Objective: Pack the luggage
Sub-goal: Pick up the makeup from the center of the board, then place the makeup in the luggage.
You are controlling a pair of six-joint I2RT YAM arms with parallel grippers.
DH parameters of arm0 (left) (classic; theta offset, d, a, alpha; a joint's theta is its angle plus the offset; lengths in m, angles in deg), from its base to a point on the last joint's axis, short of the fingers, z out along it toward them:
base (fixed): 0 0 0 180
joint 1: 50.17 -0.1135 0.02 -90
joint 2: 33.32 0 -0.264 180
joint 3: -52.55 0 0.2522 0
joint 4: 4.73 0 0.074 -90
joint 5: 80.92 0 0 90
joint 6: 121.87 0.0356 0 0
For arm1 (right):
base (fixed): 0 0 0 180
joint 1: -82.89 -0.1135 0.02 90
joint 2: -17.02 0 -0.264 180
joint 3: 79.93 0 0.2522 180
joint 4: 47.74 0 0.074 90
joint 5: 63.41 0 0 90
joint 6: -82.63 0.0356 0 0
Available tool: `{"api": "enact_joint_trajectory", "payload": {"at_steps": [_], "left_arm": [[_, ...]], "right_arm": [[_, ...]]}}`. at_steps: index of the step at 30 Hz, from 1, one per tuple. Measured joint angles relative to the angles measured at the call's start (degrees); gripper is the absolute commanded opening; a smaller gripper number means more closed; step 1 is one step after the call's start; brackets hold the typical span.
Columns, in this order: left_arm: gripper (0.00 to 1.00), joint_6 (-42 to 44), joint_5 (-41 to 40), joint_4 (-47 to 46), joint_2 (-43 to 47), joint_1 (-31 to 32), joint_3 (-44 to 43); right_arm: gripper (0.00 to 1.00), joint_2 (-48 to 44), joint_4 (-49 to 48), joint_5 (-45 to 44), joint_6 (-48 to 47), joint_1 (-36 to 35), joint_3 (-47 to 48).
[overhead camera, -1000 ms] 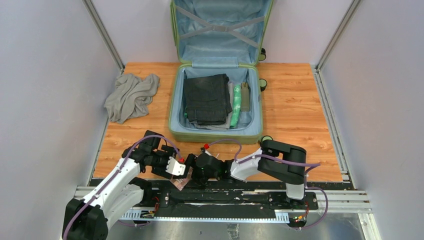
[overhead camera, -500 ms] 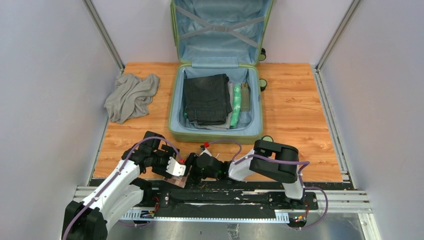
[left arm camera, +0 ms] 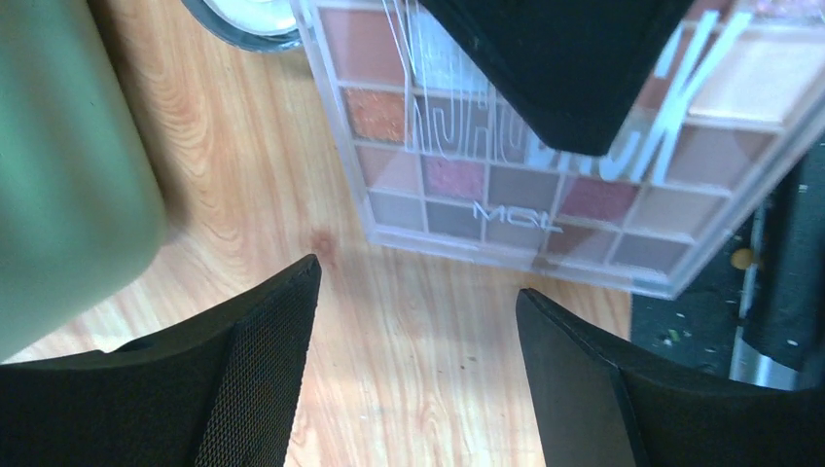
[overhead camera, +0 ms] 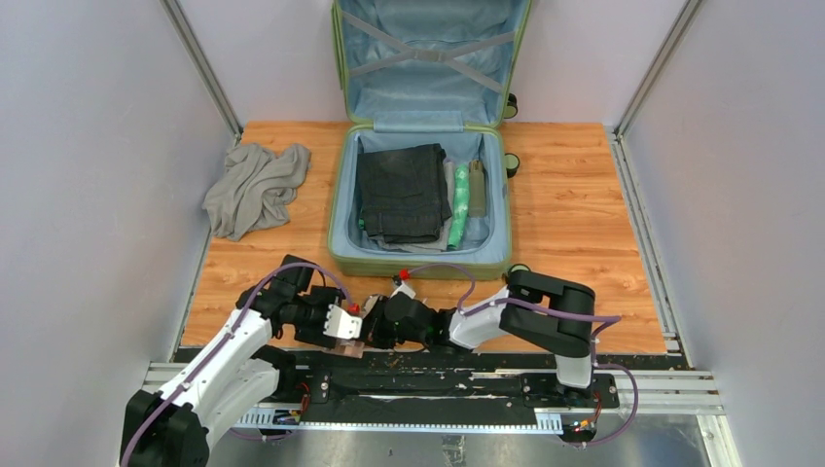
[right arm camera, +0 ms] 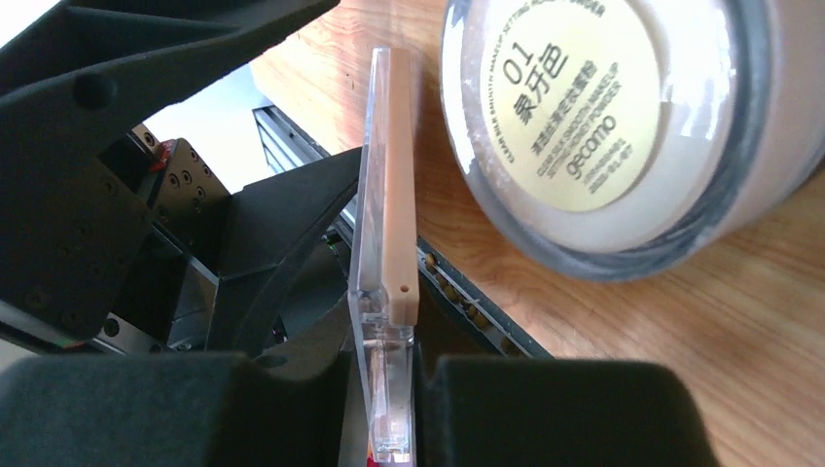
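Packing stage, partly complete: the luggage [overhead camera: 428,92] lies open at the far middle of the table [overhead camera: 584,214], lid upright, already holding a dark folded garment [overhead camera: 401,193] and a green roll [overhead camera: 459,219]; a grey cloth [overhead camera: 255,188] remains outside, well to its left. At the near edge the right gripper [right arm camera: 389,409] pinches an eyeshadow palette [right arm camera: 387,243] by its edge, just beside a powder jar [right arm camera: 603,117]; the left gripper [left arm camera: 416,282] is spread, holding nothing. By this judgement palette, jar and cloth remain to pack.
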Motion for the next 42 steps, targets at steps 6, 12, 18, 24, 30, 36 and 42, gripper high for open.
{"api": "enact_joint_trajectory", "payload": {"at_steps": [6, 12, 18, 24, 30, 36, 42], "left_arm": [[0.85, -5.31, -2.93, 5.51, 0.02, 0.13, -5.53], [1.00, -15.28, -6.27, 7.13, -1.11, -1.99, -16.96], [1.00, -27.80, -7.63, 7.26, -4.74, -2.80, -27.02], [1.00, -34.80, -7.32, 7.52, -6.19, -2.82, -29.18], [1.00, -37.16, -7.34, 8.00, -6.40, -2.82, -29.05], [1.00, -38.29, -6.88, 8.20, -5.92, -2.82, -28.46], [1.00, -39.23, -5.86, 8.22, -5.79, -2.82, -28.46]], "right_arm": [[0.00, -6.36, 10.75, 2.23, -5.81, 0.66, 1.18], [0.00, -14.97, 27.41, 8.61, -18.23, 1.42, 9.07], [0.00, -25.83, 50.95, 15.58, -33.14, 6.78, 21.14], [0.00, -34.10, 65.44, 18.10, -44.17, 28.46, 25.59], [0.00, -29.07, 71.01, 20.11, -51.89, 44.24, 27.23], [0.00, -18.45, 73.61, 21.92, -56.33, 48.61, 28.55], [0.48, -10.16, 76.96, 21.77, -59.95, 49.51, 34.23]]}}
